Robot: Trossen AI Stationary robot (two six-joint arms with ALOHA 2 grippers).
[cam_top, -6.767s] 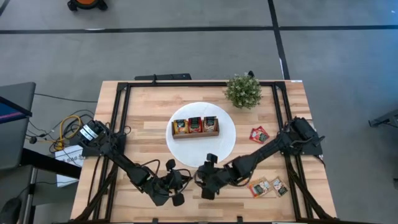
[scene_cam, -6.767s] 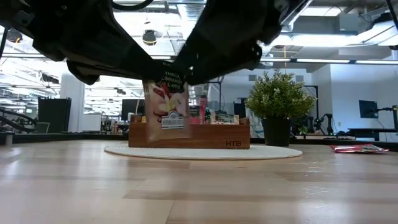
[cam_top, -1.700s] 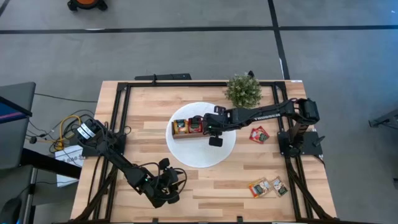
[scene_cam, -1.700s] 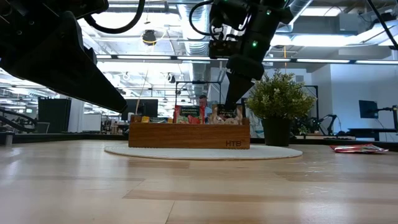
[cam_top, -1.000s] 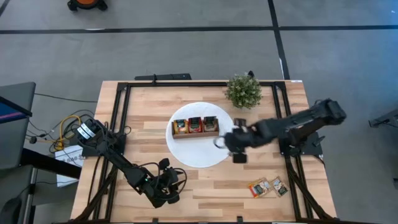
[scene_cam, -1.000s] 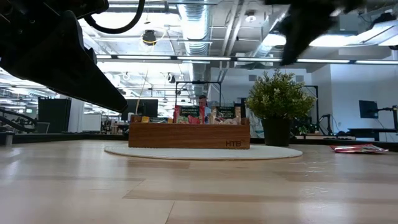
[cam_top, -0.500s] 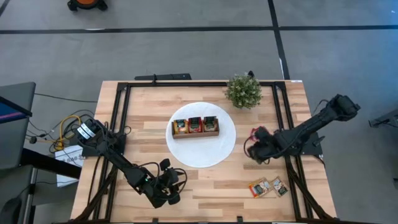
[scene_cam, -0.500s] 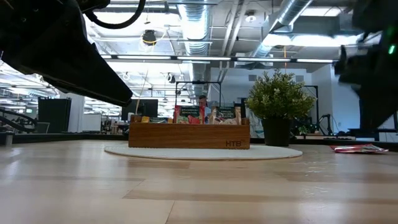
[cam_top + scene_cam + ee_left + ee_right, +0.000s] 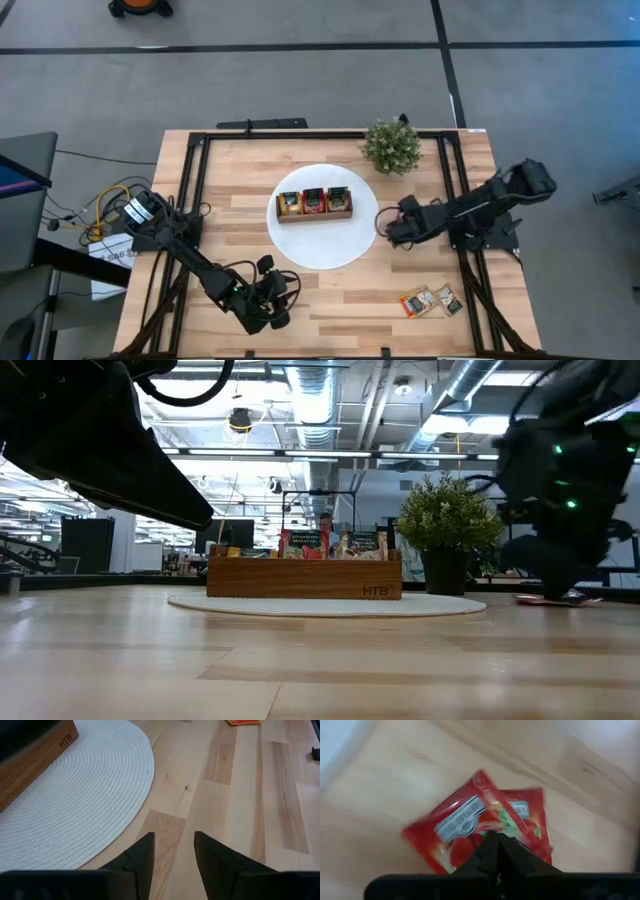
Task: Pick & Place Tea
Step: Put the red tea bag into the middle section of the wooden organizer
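Observation:
Two red tea sachets (image 9: 485, 820) lie overlapping on the wood right of the white disc (image 9: 325, 250). My right gripper (image 9: 492, 836) is shut, pointing steeply down with its tips over the upper sachet; in the low view it (image 9: 562, 582) stands just above a red sachet (image 9: 545, 599). Two more sachets (image 9: 432, 299) lie flat near the right front. More tea stands in the wooden box (image 9: 314, 203) on the disc. My left gripper (image 9: 172, 851) waits open at the table's near edge with nothing between its fingers. My right gripper's shut fingertips (image 9: 490, 840) come slanting from above over the near part of the upper red sachet (image 9: 470, 827). The fingers themselves hide the meeting place, so I cannot tell whether they touch or hold it. The sachet lies flat on the table.
A small green plant (image 9: 391, 145) stands behind the disc on the right. Black frame rails (image 9: 445, 170) run along the table's edges. Bare wood lies between the disc and the near edge.
My right gripper has swung from above the disc's right rim toward the table's right side and come down low onto the red sachets, rolling its wrist as it went. The left arm has kept still.

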